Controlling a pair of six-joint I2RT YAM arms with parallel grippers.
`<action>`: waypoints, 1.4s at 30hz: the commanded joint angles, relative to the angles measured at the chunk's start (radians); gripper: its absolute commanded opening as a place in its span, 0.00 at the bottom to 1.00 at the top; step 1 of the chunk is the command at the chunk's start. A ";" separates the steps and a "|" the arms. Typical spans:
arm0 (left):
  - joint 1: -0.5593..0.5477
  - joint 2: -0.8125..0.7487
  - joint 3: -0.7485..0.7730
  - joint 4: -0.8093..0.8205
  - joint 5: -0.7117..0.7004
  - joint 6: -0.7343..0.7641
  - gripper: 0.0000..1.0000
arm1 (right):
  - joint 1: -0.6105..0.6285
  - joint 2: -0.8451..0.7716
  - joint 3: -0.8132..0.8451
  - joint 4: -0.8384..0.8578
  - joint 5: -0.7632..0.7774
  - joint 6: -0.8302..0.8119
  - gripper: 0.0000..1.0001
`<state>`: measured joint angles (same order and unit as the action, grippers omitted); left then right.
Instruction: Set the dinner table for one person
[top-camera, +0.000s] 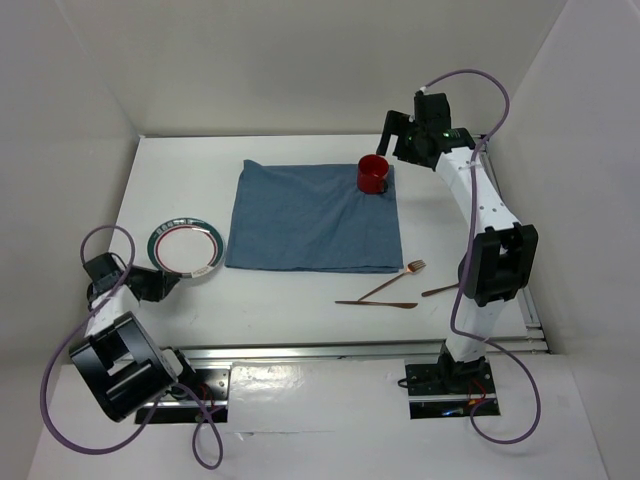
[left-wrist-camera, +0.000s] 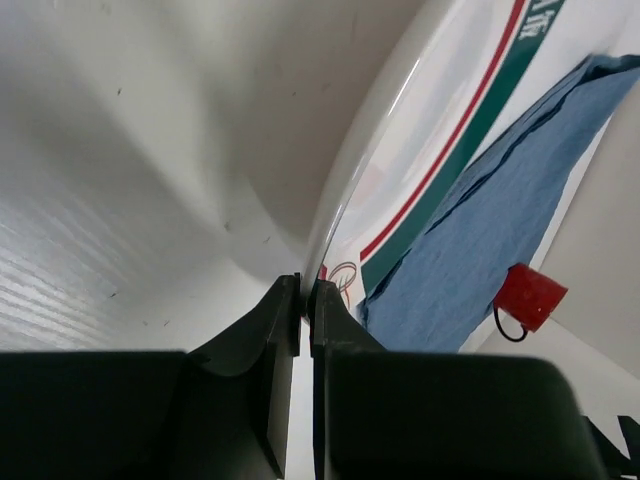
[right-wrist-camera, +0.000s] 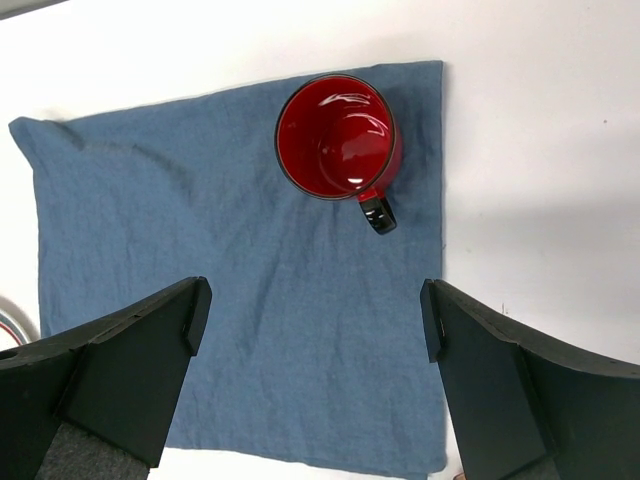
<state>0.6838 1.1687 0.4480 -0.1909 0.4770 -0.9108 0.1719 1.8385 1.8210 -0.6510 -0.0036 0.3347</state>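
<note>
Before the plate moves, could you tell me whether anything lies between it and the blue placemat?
Nothing visible does: bare table separates plate and placemat; the red mug sits at its far right corner.

A blue cloth (top-camera: 315, 220) lies flat in the middle of the top view. A red mug (top-camera: 373, 174) stands upright on the cloth's upper right corner, its handle toward the lower right. Just left of the cloth is a white plate (top-camera: 185, 248) with green and red rim bands. Below the cloth's lower right corner a copper fork (top-camera: 395, 280) lies slantwise, just above a level copper utensil (top-camera: 378, 304). A third copper piece (top-camera: 438, 291) lies further right.
</note>
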 joint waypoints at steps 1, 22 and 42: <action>0.005 0.002 0.070 -0.021 -0.009 0.032 0.00 | -0.006 -0.045 0.001 0.021 0.011 -0.010 1.00; -0.527 0.166 0.604 -0.070 0.110 0.161 0.00 | 0.003 -0.272 -0.279 0.042 0.039 0.000 1.00; -0.894 0.816 1.017 -0.001 0.051 0.070 0.00 | -0.062 -0.648 -0.868 -0.076 0.005 0.245 0.80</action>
<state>-0.2005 1.9675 1.3800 -0.2260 0.5091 -0.8398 0.0925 1.2549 1.0248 -0.7277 0.0376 0.5194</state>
